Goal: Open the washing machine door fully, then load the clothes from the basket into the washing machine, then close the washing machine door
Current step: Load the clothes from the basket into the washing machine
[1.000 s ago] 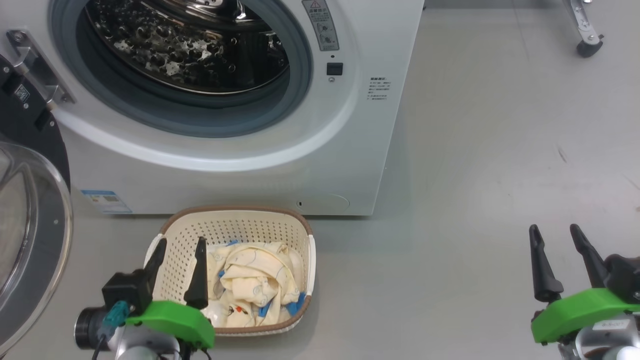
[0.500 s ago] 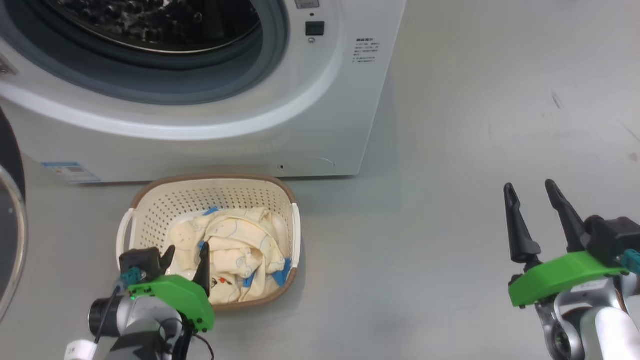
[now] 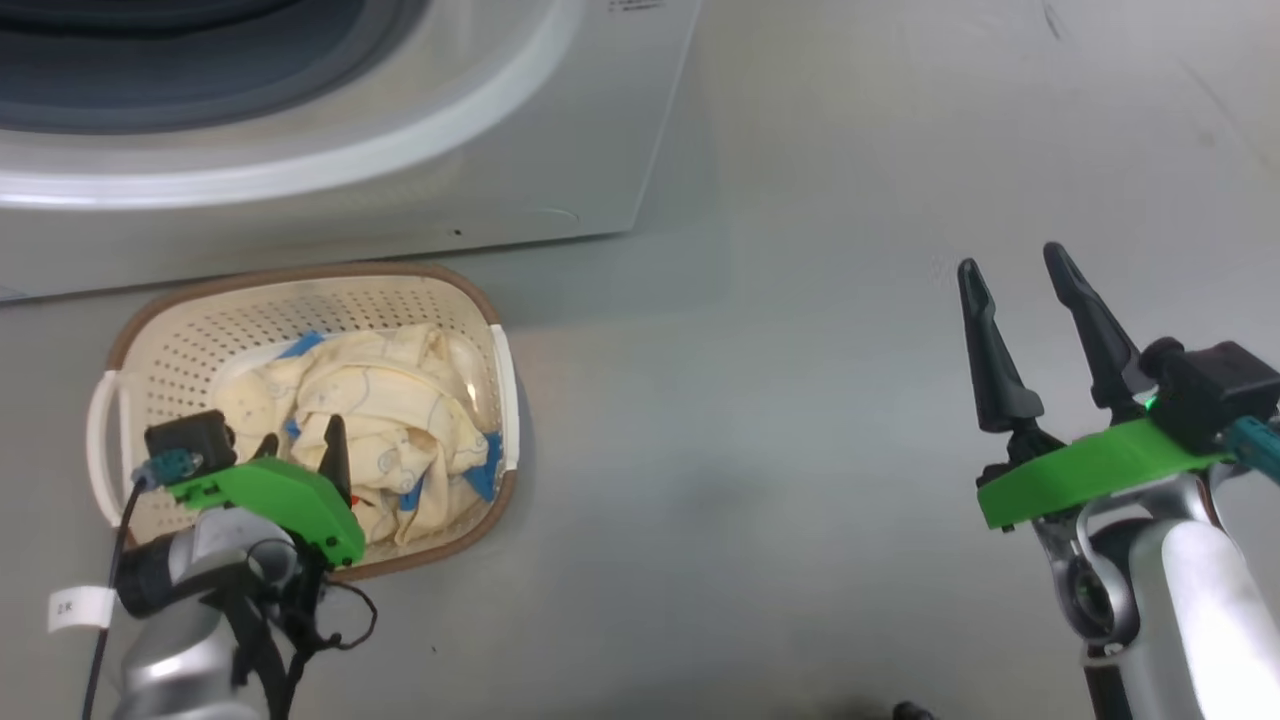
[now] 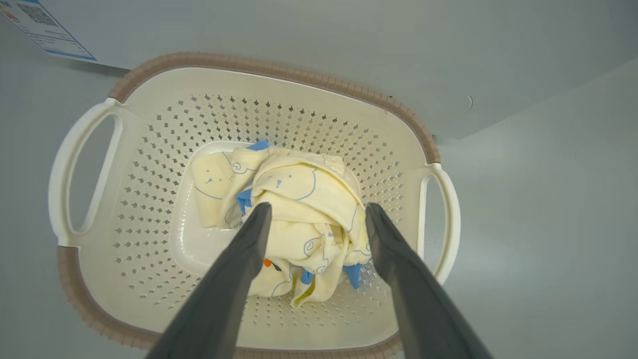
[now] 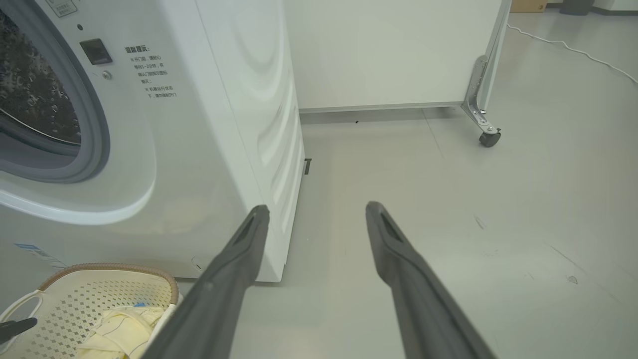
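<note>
The cream basket (image 3: pixel 300 278) with a brown rim stands on the floor before the white washing machine (image 3: pixel 560 150). Cream-yellow clothes (image 3: pixel 400 420) with blue patches lie heaped inside it. My left gripper (image 3: pixel 300 435) points down into the basket, open. In the left wrist view its fingers (image 4: pixel 234 269) are still above the clothes (image 4: pixel 304 194) inside the basket (image 4: pixel 279 74). My right gripper (image 3: pixel 1012 258) hangs open and empty over bare floor at the right. The right wrist view has that gripper (image 5: pixel 315 207) beside the washing machine (image 5: pixel 209 149). The washing machine door is out of view.
The machine's grey gasket (image 5: pixel 94 129) and steel drum (image 5: pixel 30 99) stand open. A white panel on a caster wheel (image 5: pixel 489 137) stands behind the machine at the right, with a cable (image 5: pixel 573 47) on the floor. Grey floor (image 3: pixel 800 400) spreads between basket and right arm.
The head camera has tilted down, so machine and basket slid up and left in the picture. My left gripper has sunk lower toward the basket, still above the clothes. Both grippers stay open.
</note>
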Tool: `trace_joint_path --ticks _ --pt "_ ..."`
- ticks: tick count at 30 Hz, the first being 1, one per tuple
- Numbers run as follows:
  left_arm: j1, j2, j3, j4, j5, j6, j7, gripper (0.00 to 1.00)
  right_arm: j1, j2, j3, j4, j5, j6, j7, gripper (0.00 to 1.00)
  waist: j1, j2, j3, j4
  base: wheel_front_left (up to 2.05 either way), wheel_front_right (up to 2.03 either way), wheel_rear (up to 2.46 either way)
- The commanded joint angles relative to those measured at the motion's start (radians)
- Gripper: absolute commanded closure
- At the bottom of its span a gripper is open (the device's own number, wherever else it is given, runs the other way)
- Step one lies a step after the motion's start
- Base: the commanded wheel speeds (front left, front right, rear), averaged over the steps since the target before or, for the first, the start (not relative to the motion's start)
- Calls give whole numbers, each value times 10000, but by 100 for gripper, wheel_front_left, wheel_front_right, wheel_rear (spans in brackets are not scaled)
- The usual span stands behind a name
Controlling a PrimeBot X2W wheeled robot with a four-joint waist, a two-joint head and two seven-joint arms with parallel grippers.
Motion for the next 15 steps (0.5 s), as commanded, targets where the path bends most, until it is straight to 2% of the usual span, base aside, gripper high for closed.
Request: trace_joint_path --ticks 1,15 --pt "-241 454 308 94 -110 -49 58 0 -324 -152 217 -263 117 -7 -173 0 -2 0 761 -607 0 0 0" --pt "-2013 1686 215 985 -468 -122 1160 0 -1282 -152 686 262 681 -7 -995 0 -2 0 3124 -1532 0 0 0"
